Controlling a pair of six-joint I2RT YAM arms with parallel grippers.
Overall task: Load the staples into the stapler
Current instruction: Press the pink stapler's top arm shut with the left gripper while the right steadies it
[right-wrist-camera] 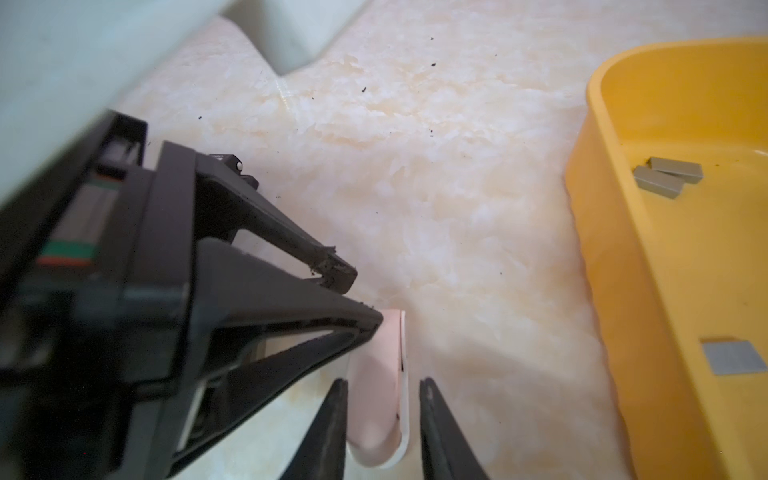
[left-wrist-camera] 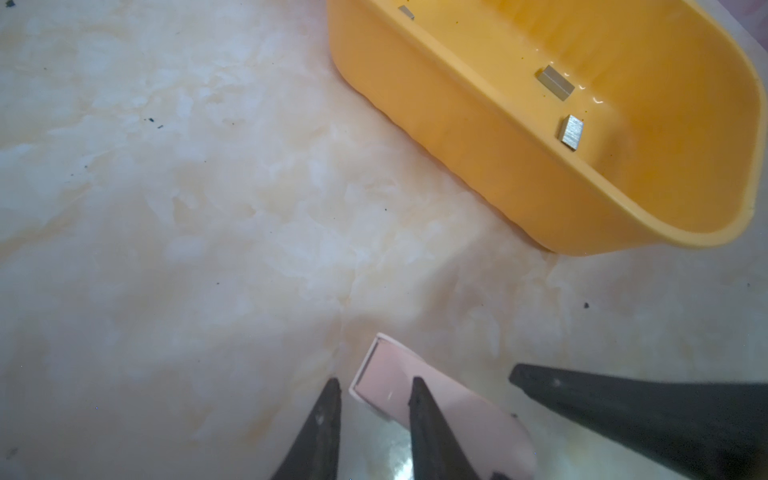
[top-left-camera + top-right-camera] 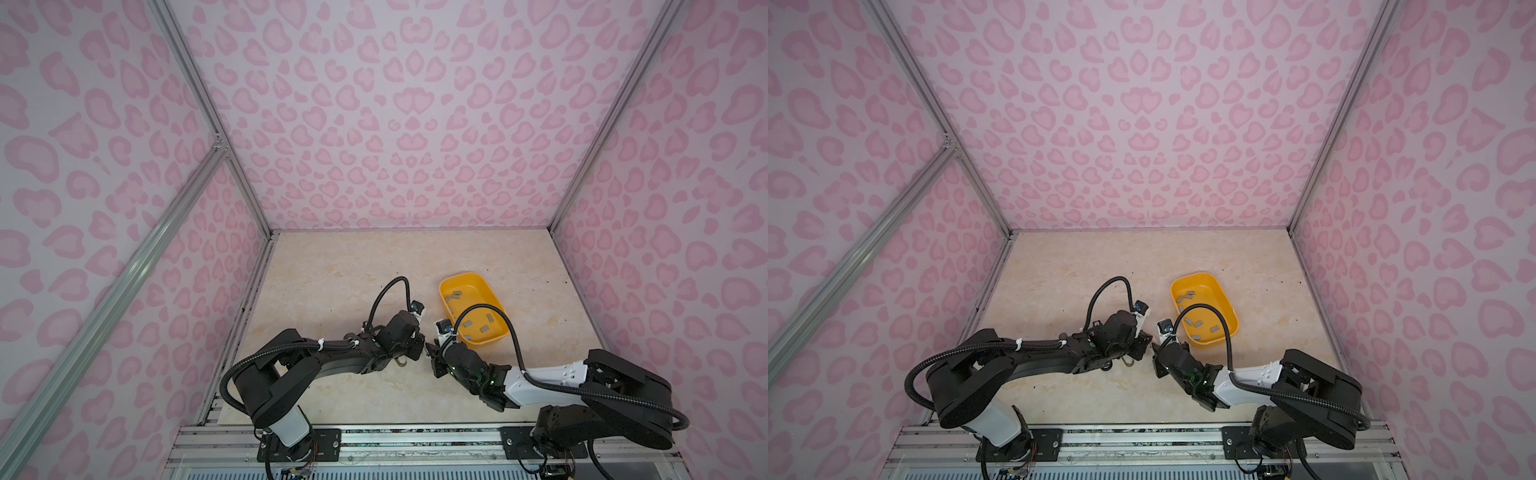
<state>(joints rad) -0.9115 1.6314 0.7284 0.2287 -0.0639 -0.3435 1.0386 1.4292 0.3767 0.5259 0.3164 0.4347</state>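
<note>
A small pink stapler (image 1: 376,399) with a white edge lies low between my two grippers at the table's middle. My right gripper (image 1: 382,380) has its fingers close on either side of the stapler's rounded end. The square end (image 2: 386,382) sits in the narrow gap of my left gripper (image 2: 374,380), and one finger crosses in front of it. In both top views the left gripper (image 3: 420,353) and the right gripper (image 3: 432,359) nearly touch tip to tip and hide the stapler. Several grey staples (image 3: 455,296) lie loose in a yellow tray (image 3: 459,275).
The yellow tray's wall (image 2: 457,137) stands just behind and to the right of the grippers, a short way from the stapler. The right arm's cable arches over the tray's near half. Pink patterned walls close in the marble table on three sides.
</note>
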